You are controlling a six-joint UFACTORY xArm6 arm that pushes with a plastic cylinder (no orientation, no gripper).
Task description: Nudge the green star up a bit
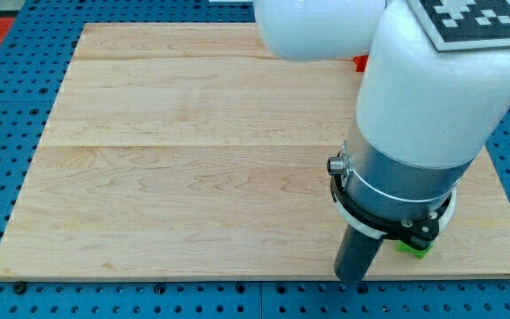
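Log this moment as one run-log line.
green block: mostly hidden by arm, bottom right | my tip: left of it | red block: top

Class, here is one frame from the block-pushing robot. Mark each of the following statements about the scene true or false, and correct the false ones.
1. A green block shows near the board's bottom right corner. True.
2. The green block is in full view. False: the arm covers most of it, so its shape cannot be made out.
3. The rod stands just to the view's left of the green block. True.
4. A red block lies at the board's bottom left. False: a sliver of red shows near the top, beside the arm.
5. The wooden board rests on a yellow surface. False: the surface is blue and perforated.
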